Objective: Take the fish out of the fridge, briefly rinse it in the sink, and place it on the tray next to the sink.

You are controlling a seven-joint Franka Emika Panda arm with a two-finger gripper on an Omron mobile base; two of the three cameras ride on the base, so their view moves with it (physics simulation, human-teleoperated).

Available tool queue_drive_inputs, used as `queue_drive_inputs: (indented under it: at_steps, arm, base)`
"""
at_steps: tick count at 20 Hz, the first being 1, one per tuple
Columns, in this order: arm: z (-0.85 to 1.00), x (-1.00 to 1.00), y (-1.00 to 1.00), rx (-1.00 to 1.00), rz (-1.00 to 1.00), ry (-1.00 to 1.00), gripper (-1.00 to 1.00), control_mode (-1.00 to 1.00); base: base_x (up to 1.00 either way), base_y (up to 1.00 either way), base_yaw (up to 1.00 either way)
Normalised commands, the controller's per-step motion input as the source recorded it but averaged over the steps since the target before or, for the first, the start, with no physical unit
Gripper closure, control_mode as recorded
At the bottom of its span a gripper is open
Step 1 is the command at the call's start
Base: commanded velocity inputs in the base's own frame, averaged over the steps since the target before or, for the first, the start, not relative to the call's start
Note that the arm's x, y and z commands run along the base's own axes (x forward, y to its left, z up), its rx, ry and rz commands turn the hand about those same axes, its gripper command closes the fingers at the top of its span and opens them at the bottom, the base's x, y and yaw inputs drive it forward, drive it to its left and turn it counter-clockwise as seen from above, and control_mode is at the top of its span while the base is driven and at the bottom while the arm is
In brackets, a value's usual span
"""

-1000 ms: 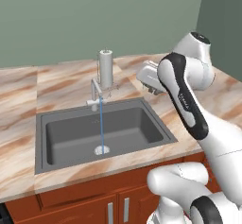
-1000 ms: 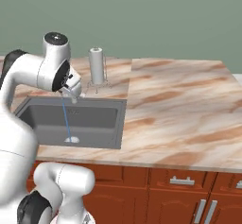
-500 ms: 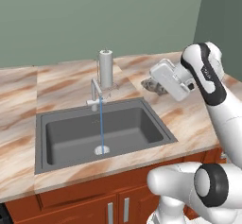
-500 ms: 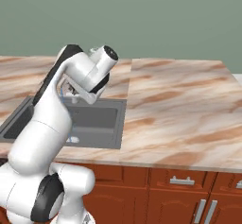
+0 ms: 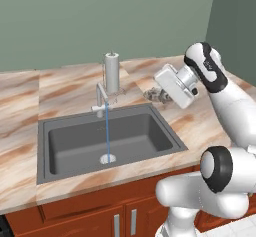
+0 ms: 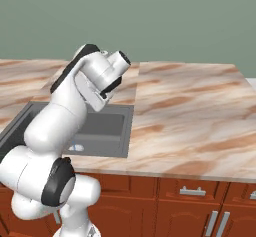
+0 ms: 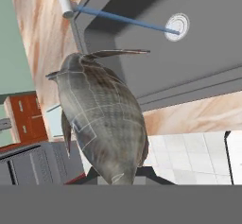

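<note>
Between the gripper's (image 5: pixel 156 94) closed-in jaws sits the fish (image 7: pixel 101 119), gripped at one end, its grey-brown body reaching out ahead of the fingers. Beyond and below the gripper lies the sink (image 5: pixel 75 151), where a thin blue stream falls from the faucet (image 5: pixel 111 73) to the drain (image 5: pixel 106 158).

A rendered home kitchen: a rectangular dark grey sink basin (image 5: pixel 107 141) is set into a marbled brown stone countertop (image 6: pixel 190 116), with a silver cylindrical faucet (image 5: pixel 111 76) running a thin blue stream of water (image 5: pixel 106 133). Reddish-brown wooden cabinet doors with metal handles (image 6: pixel 192 201) sit below the counter, a plain grey-green wall (image 5: pixel 100 16) behind it, and pale floor tiles (image 7: pixel 189 159) underneath
</note>
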Motion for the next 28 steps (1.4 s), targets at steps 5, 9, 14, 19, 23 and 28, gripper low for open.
queue_drive_inputs:
  at_steps: [5, 9, 14, 19, 23, 28]
  arm:
    - [-0.40, 0.34, 0.00, 0.01, 0.16, 0.25, 1.00, -1.00]
    - [-0.46, 0.48, 0.00, 0.06, 0.21, 0.25, 1.00, -1.00]
    - [-0.47, 0.59, 0.21, 0.01, 0.17, 0.24, 1.00, -1.00]
    - [-0.37, 0.33, 0.30, 0.00, 0.09, 0.19, 1.00, -1.00]
    - [-0.56, 0.07, 0.40, 0.00, 0.06, 0.19, 1.00, -1.00]
    - [-0.24, 0.50, 0.29, 0.02, 0.05, 0.16, 1.00, -1.00]
  base:
    - [0.00, 0.00, 0.00]
    - [0.00, 0.00, 0.00]
    - [0.00, 0.00, 0.00]
    - [0.00, 0.00, 0.00]
    - [0.00, 0.00, 0.00]
    - [0.00, 0.00, 0.00]
